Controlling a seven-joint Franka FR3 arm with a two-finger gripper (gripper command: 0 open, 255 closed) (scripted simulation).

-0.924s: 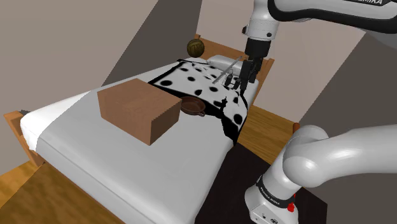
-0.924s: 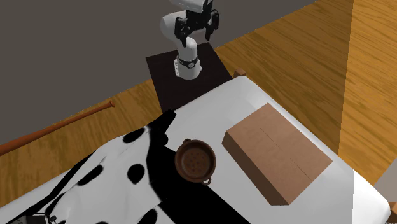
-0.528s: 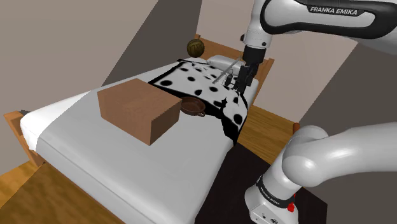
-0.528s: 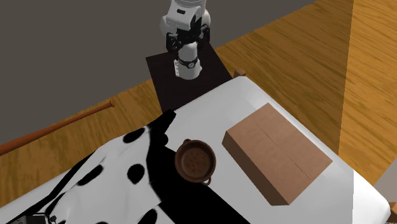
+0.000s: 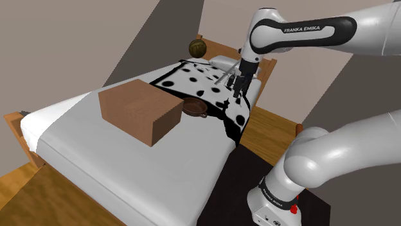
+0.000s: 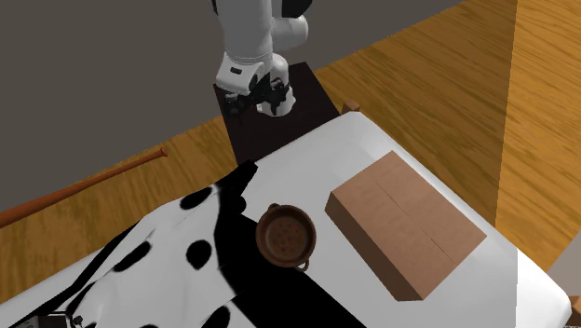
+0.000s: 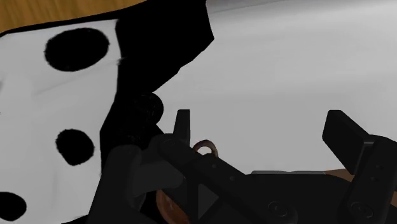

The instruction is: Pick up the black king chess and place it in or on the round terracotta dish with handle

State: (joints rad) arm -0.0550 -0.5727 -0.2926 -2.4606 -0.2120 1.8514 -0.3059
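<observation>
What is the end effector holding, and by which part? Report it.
Nothing. The end effector is open, fingers apart with only bedding between them; the black king sits outside them, untouched.

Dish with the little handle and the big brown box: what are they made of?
The dish looks like fired clay: matte reddish-brown, no shine, with dark dots inside that may be holes. The box looks like cardboard: flat, dull tan with faint seams across its top, though it could be plain wood.
</observation>
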